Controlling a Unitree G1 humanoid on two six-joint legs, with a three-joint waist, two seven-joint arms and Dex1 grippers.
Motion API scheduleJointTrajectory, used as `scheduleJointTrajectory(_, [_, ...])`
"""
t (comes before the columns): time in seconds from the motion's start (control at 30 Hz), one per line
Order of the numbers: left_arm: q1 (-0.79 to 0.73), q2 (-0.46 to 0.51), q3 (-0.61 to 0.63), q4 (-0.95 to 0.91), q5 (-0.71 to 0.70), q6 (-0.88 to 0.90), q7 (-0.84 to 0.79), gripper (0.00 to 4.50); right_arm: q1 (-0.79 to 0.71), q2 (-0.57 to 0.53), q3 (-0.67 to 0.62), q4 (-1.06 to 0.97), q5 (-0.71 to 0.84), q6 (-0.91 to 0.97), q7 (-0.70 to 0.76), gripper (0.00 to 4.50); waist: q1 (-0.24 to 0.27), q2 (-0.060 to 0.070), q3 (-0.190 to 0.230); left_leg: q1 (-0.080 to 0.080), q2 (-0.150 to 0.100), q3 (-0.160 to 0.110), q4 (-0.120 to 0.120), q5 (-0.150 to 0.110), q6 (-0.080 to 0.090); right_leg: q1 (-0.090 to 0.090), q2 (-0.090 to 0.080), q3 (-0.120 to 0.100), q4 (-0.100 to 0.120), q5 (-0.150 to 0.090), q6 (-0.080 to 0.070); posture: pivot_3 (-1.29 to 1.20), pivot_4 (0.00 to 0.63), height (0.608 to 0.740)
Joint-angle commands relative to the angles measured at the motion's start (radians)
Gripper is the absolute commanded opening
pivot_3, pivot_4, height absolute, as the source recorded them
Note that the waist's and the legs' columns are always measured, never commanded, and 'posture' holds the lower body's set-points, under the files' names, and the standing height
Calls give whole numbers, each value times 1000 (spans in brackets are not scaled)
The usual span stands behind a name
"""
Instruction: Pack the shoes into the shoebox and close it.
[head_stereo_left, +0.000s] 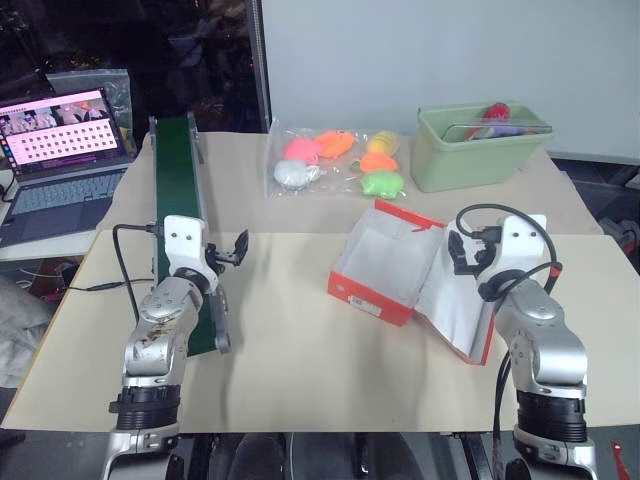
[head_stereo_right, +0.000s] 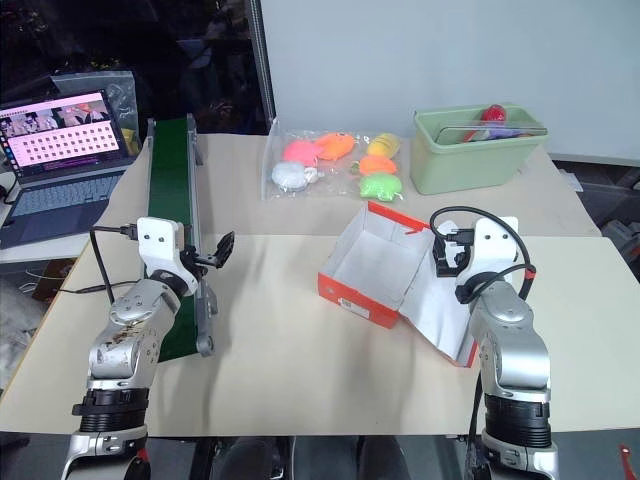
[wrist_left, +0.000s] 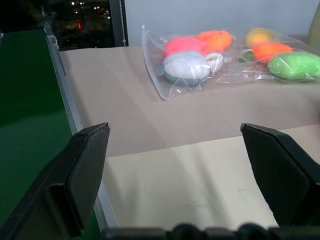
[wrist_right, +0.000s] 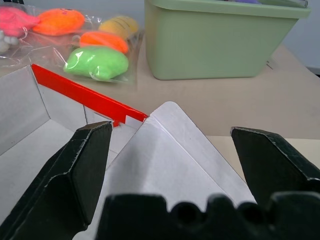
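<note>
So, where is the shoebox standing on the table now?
In the head views the shoebox stands open on the right half of the table, its lid folded out beside the right gripper, with the bagged soft toys behind it.

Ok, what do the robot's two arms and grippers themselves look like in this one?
Both arms are silver-grey metal with black ribbed cuffs near the base. Each wrist carries a white block, and each gripper has two black wedge-shaped fingers: left gripper, right gripper. A black cable loops over each wrist; the right arm's also shows a thin red strand. The left forearm looks scuffed.
</note>
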Motion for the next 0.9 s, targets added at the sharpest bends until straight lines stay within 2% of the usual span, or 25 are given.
scheduleJointTrajectory(0.03, [-15, 14, -33, -16, 35, -9, -8, 4500, 2, -14, -19, -15, -14, -32, 10, 4474, 0, 0, 0, 0, 0, 0, 0, 0, 0, 0, 0, 0, 0, 0, 0, 0, 150, 729])
scheduleJointTrajectory(0.1, [-20, 13, -64, -21, 58, -3, -5, 4500, -2, -45, 21, -33, 6, -24, 85, 4474, 0, 0, 0, 0, 0, 0, 0, 0, 0, 0, 0, 0, 0, 0, 0, 0, 150, 729])
scheduleJointTrajectory(0.2, [-5, -19, -91, -90, 85, 14, 38, 4500, -40, -100, 94, -148, 162, 38, 312, 4474, 0, 0, 0, 0, 0, 0, 0, 0, 0, 0, 0, 0, 0, 0, 0, 0, 150, 729])
scheduleJointTrajectory(0.3, [38, -53, -94, -179, 105, 41, 90, 4500, -66, -149, 144, -249, 311, 125, 473, 4474, -9, 0, 0, 0, 0, -1, 0, 0, 0, 0, 0, 0, 0, 0, 0, 0, 150, 729])
scheduleJointTrajectory(0.5, [149, -86, -84, -357, 146, 137, 170, 4500, -79, -200, 196, -363, 542, 221, 660, 4474, -8, 0, 0, 0, 0, -3, 0, 0, 0, 1, 0, -1, 0, 0, 0, 0, 150, 729])
scheduleJointTrajectory(0.6, [192, -91, -84, -430, 167, 197, 198, 4500, -81, -214, 223, -337, 536, 214, 681, 4474, -4, 0, 0, 0, 0, -3, 0, 0, 0, 1, 0, -1, 0, 0, 0, 0, 150, 729])
scheduleJointTrajectory(0.77, [252, -167, 56, -586, 232, 445, 364, 4500, -96, -213, 257, -289, 498, 188, 683, 4474, -3, 0, 0, 1, 0, -3, 1, 0, 0, 1, 0, -1, 1, 0, 0, 0, 150, 729])
scheduleJointTrajectory(0.9, [259, -183, 44, -629, 288, 513, 406, 4500, -112, -198, 267, -264, 492, 183, 688, 4474, 1, 0, 0, 1, -1, -4, 1, 0, 0, 1, 0, -1, 2, 0, 0, 0, 150, 729])
